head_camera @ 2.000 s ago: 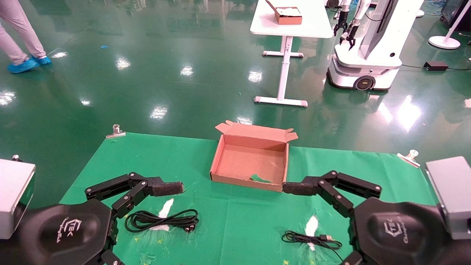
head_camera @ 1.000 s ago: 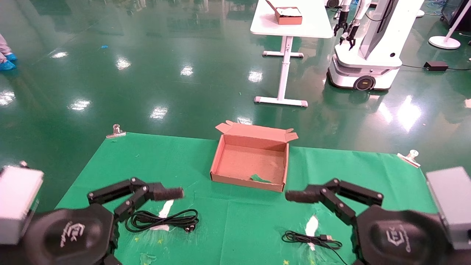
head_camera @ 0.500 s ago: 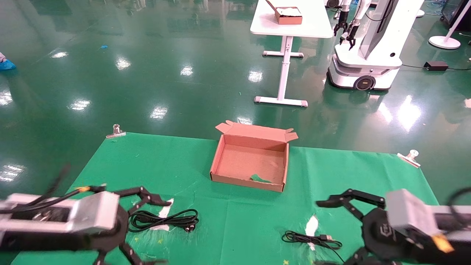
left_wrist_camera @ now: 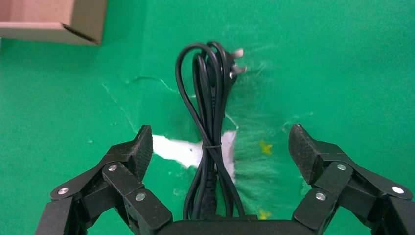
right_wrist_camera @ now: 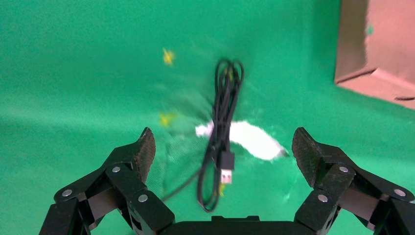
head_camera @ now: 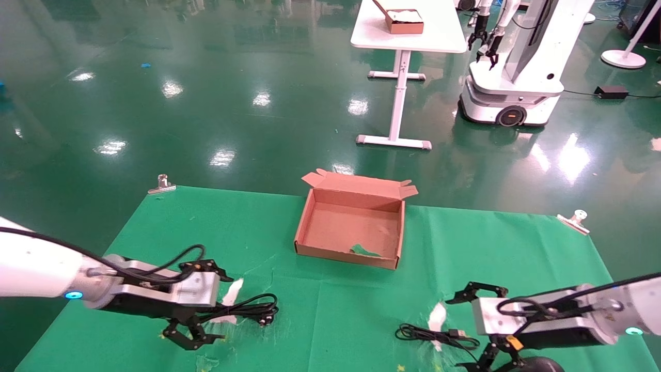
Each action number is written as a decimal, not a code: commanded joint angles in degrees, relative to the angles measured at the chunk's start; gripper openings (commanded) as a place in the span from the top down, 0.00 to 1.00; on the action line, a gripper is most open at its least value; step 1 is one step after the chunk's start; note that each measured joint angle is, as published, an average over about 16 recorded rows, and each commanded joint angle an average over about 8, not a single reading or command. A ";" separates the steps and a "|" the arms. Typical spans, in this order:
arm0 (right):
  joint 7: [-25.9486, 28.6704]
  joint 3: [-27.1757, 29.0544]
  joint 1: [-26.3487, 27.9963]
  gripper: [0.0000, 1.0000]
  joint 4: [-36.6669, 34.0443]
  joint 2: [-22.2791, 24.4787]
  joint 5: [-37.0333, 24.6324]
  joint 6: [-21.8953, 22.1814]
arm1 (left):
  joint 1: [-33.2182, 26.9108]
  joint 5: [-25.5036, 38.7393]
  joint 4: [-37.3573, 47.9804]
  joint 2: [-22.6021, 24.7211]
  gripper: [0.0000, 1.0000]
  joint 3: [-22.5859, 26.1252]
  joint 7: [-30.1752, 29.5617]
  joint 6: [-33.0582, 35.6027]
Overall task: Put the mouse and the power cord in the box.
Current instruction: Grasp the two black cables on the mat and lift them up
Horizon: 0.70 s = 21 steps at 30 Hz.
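Observation:
The power cord (head_camera: 232, 309) lies bundled on the green cloth at the front left, its pronged plug (left_wrist_camera: 235, 61) towards the middle. My left gripper (head_camera: 200, 302) hovers low over it, open, with the power cord (left_wrist_camera: 208, 122) between the spread fingers and touching neither. At the front right lies the mouse's thin cable (head_camera: 434, 336) with its USB plug (right_wrist_camera: 226, 169). My right gripper (head_camera: 480, 328) stands open over that cable (right_wrist_camera: 222, 112). A black rounded shape (head_camera: 537, 365) under the right wrist looks like the mouse. The open box (head_camera: 346, 257) sits mid-table.
A green scrap (head_camera: 364, 251) lies on the box floor. White torn patches (head_camera: 438, 315) show in the cloth. Metal clips (head_camera: 162, 183) hold the cloth's far corners. Far behind stand a white table (head_camera: 439, 36) and another robot (head_camera: 516, 77).
Both arms dropped and turned their wrists, so both grippers now hang low over the cloth with fingers spread wide, left over the power cord, right over the mouse cable.

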 commanded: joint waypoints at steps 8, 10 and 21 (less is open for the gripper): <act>-8.86 -3.01 4.06 0.00 -12.35 -6.78 -5.52 5.79 | -1.87 2.77 12.76 5.50 0.00 1.46 9.04 -6.02; -10.07 -3.23 4.30 0.00 -14.00 -7.63 -5.88 6.60 | -1.97 2.91 14.55 6.23 0.00 1.53 10.36 -7.06; -14.03 -3.66 5.01 0.00 -19.44 -9.32 -6.59 8.91 | -2.29 1.83 20.78 8.34 0.00 0.66 13.64 -11.74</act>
